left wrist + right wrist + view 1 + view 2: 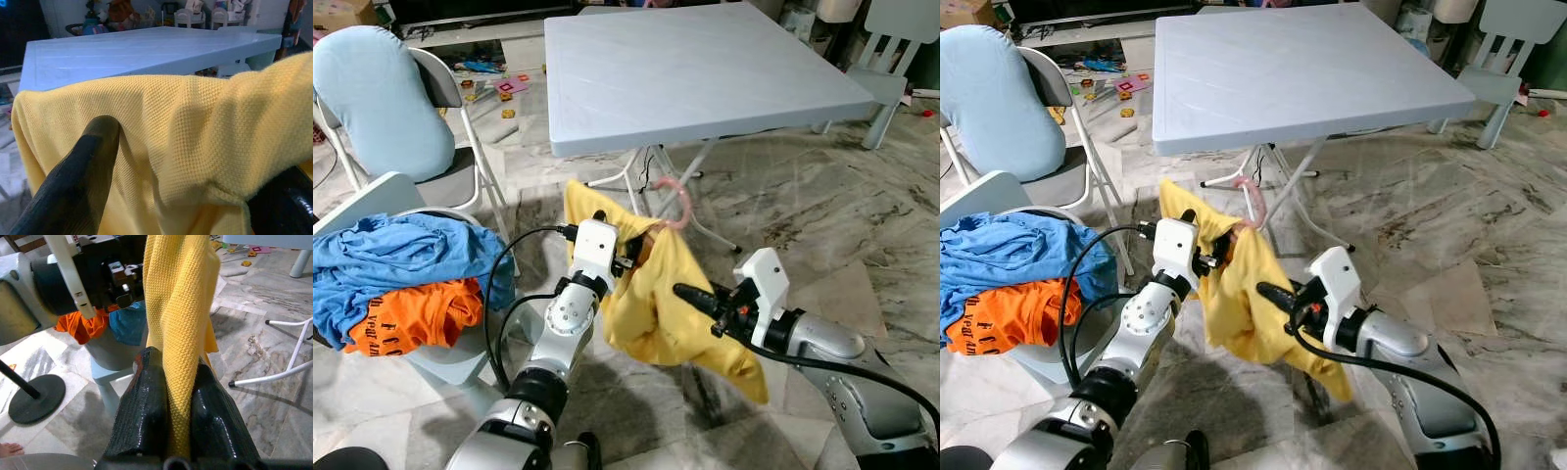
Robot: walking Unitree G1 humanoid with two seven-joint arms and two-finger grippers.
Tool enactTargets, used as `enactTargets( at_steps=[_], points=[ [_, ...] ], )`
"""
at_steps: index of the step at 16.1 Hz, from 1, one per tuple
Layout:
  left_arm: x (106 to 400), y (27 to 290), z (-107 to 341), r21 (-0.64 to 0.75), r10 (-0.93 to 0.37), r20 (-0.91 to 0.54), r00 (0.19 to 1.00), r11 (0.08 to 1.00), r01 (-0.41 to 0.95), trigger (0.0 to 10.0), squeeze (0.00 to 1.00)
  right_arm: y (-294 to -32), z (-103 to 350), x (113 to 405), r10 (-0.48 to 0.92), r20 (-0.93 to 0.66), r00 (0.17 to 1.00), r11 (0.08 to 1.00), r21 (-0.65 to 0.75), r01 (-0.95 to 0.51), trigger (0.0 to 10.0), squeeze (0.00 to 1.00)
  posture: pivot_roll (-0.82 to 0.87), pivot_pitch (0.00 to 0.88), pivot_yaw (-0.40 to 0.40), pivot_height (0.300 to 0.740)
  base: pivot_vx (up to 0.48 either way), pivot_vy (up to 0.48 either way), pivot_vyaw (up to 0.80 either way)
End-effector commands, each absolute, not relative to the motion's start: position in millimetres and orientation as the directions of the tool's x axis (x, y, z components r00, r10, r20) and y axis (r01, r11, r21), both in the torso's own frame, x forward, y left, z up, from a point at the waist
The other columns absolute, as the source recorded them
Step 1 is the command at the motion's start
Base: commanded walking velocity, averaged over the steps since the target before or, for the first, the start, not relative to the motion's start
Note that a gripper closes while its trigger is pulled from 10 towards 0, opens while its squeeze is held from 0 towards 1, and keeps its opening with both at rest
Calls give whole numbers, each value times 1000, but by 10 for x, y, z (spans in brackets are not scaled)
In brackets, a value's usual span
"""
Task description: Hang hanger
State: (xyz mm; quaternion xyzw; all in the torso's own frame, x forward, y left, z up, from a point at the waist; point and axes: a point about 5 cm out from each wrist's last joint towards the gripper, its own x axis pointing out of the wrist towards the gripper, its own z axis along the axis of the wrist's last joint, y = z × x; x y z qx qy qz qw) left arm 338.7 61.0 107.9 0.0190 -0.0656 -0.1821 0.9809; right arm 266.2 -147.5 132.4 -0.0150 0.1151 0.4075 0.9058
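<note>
A yellow shirt (646, 304) hangs in the air in front of me, below the near edge of the table. A pink hanger hook (677, 204) curls up out of its collar. My left gripper (631, 250) is open at the shirt's top near the collar, with fabric between its fingers (73, 181). My right gripper (690, 294) is lower and to the right, shut on a hanging fold of the shirt (178, 308), which runs down between its two fingertips (146, 382). The rest of the hanger is hidden inside the shirt.
A light blue folding table (705, 69) stands just beyond the shirt. On the left are a folding chair with a pale blue cushion (382, 98) and a white seat holding blue (401, 255) and orange clothes (411, 313). A round black stand base (34, 399) rests on the marble floor.
</note>
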Motion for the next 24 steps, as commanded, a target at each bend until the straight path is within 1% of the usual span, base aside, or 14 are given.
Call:
enactTargets(
  at_steps=[1,2,3,6,9,12,24],
  points=[
    [3403,602,1076,42,-360,109,927,933,357,9412,0,-1408,1445,2620,776,-168,608,624,61,-779,10000,0,-68,105,52,740,0,0,0],
    [3406,590,1072,16,-362,104,926,932,362,4314,0,-1397,1453,2612,780,-167,604,620,66,-782,10000,0,-69,106,53,740,0,0,0],
    [3407,574,1074,5,-369,104,924,929,370,0,0,-1389,1453,2606,782,-169,599,616,66,-785,10000,0,-70,107,53,740,0,0,0],
    [3388,550,1058,-5,-382,102,918,923,385,0,0,-1403,1433,2606,777,-182,602,620,59,-782,10000,0,-67,112,50,740,0,0,0],
    [3400,622,1013,36,-367,72,927,930,365,0,0,-1420,1428,2611,776,-192,601,620,54,-783,10000,0,-64,115,47,740,0,0,0],
    [3405,673,979,36,-348,53,936,938,346,0,0,-1409,1431,2614,775,-193,602,621,53,-782,10000,0,-62,117,47,740,0,0,0],
    [3411,647,959,35,-354,29,935,935,353,0,0,-1446,1423,2664,736,-204,646,662,14,-750,10000,0,-72,118,50,740,0,0,0]
  ],
)
